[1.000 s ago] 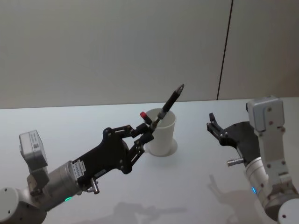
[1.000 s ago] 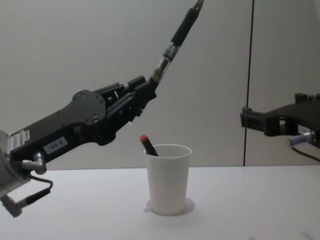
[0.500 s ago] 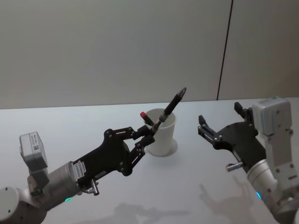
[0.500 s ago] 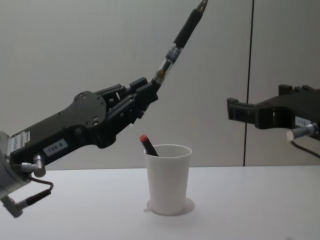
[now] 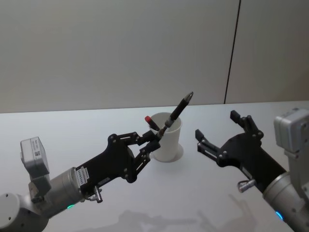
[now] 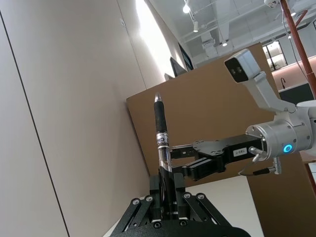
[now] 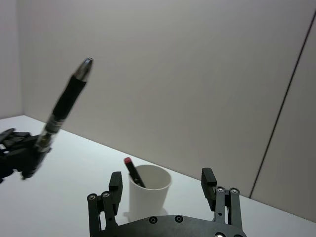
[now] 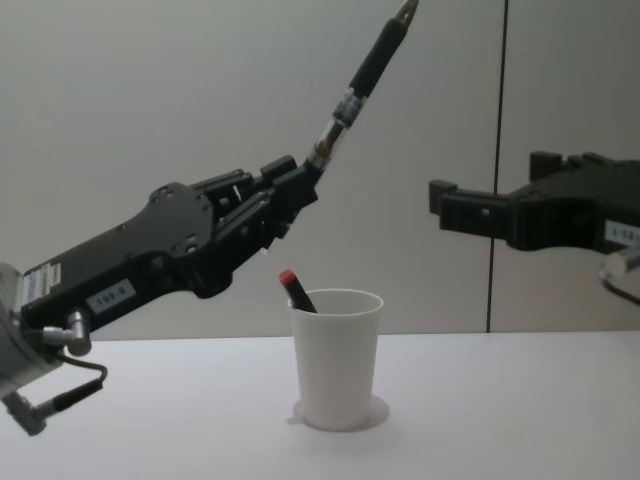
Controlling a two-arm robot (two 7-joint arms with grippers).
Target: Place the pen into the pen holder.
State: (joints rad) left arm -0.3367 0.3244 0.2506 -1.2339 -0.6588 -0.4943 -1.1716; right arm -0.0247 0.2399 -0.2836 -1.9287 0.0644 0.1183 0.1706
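My left gripper [image 5: 153, 139] [image 8: 298, 186] is shut on the lower end of a black pen [image 5: 175, 112] [image 8: 365, 75]. The pen slants up and to the right, above the pen holder [image 5: 170, 143] [image 8: 337, 370], a white paper cup on the table. A second pen with a red cap [image 5: 148, 119] [image 8: 294, 287] leans inside the cup. My right gripper [image 5: 216, 126] [image 8: 490, 192] hovers open to the right of the cup, fingers pointing toward the held pen. In the right wrist view the cup [image 7: 146, 198] stands just ahead of the open fingers [image 7: 115, 181], with the held pen [image 7: 64, 106] off to the left.
The white table [image 5: 87, 130] runs back to a plain grey wall with a dark vertical seam [image 5: 232, 53]. In the left wrist view the right gripper [image 6: 190, 160] reaches in behind the held pen [image 6: 161, 143].
My right gripper has swung left and a little back, closing toward the cup and the held pen, its fingers staying open. The left gripper and its pen have barely moved.
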